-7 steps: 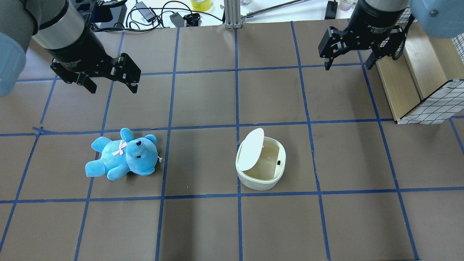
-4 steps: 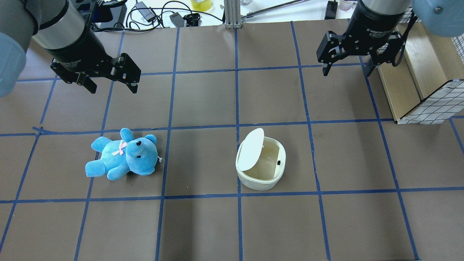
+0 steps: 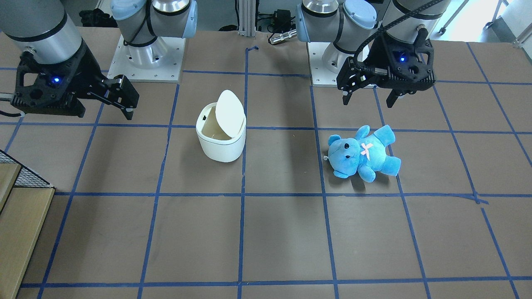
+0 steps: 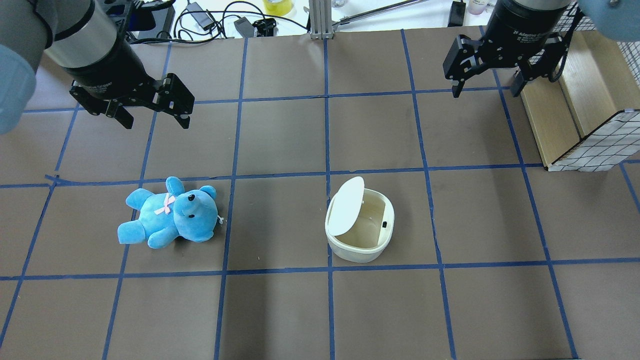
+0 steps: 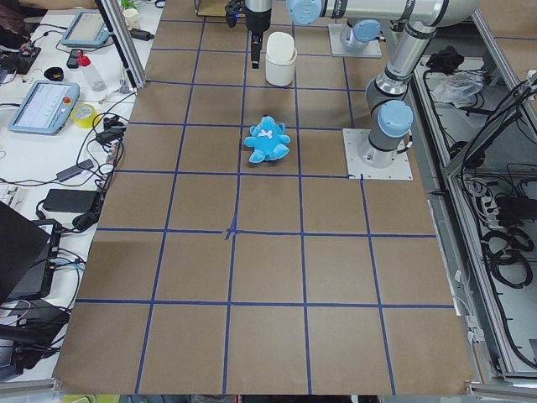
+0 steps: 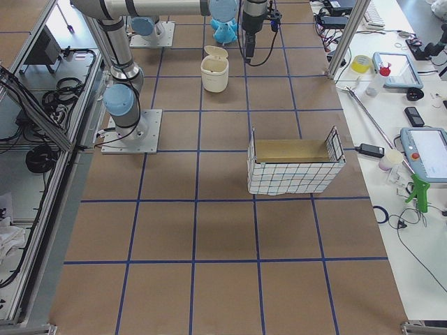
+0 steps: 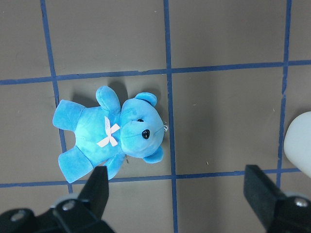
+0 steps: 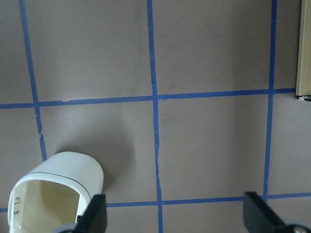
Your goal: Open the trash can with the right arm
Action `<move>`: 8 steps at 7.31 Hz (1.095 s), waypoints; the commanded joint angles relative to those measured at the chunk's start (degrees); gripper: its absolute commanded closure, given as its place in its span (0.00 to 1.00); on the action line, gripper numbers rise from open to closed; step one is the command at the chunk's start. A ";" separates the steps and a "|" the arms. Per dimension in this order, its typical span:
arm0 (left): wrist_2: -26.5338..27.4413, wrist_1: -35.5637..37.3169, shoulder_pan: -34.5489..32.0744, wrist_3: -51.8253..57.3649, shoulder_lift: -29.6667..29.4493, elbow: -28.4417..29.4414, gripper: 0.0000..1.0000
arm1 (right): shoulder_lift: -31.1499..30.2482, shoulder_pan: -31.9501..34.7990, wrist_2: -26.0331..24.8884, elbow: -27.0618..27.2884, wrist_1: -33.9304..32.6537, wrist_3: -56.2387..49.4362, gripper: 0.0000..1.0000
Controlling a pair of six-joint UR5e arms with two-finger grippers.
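Over the last second my right arm's black two-finger pincer (image 4: pixel 487 89) has drifted a little further off toward the far right corner, jaws spread wide and holding nothing. The small squat white plastic trash can (image 4: pixel 361 242) hasn't budged, mid-right on the brown paper-covered table (image 4: pixel 280 310), well apart from that pincer. Its flat white swing lid (image 4: pixel 346 205) stands tipped up, the cream inside showing (opening looks done, I'd say). The left pincer (image 4: pixel 156 119) hangs open too, idle
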 commanded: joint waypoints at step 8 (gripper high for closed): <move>0.00 0.00 0.00 0.00 0.00 0.00 0.00 | -0.52 0.94 0.95 0.46 2.40 4.45 0.00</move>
